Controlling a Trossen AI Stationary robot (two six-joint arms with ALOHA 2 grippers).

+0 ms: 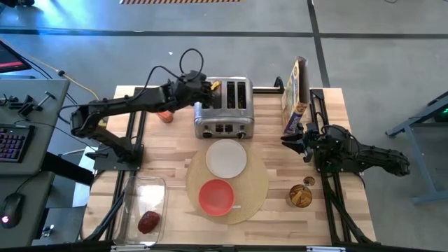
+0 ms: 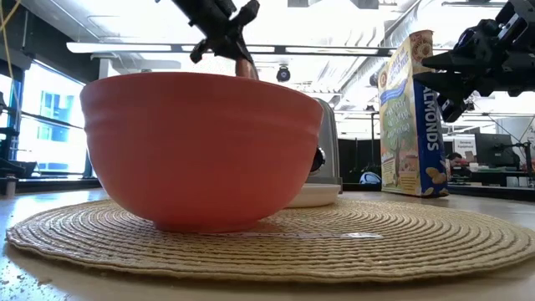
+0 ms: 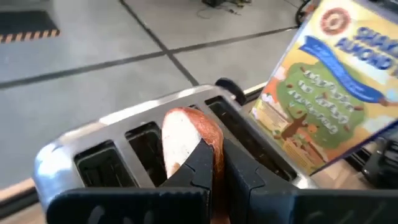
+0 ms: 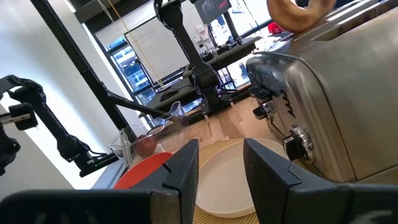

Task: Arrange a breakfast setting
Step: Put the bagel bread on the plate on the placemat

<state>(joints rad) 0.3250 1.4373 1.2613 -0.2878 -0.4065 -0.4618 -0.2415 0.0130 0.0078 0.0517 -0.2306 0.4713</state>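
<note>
The left gripper [image 3: 214,163] hovered over the silver four-slot toaster [image 1: 223,106], its fingers clamped on a round toast slice [image 3: 185,138] that stood upright, clear of the slots. Beside the toaster, past the gripper, stood a cereal box [image 3: 329,87].

The right gripper [image 4: 221,163] waited well above the table's right side, its fingers a little apart with nothing between them. Ahead of it lay a small white plate [image 4: 233,180] on a round tan placemat [image 1: 260,183], and beyond the plate a red bowl [image 1: 216,196]. A dark red fruit [image 1: 148,222] sat inside a clear plastic tub [image 1: 133,192], well away from both grippers.
</note>
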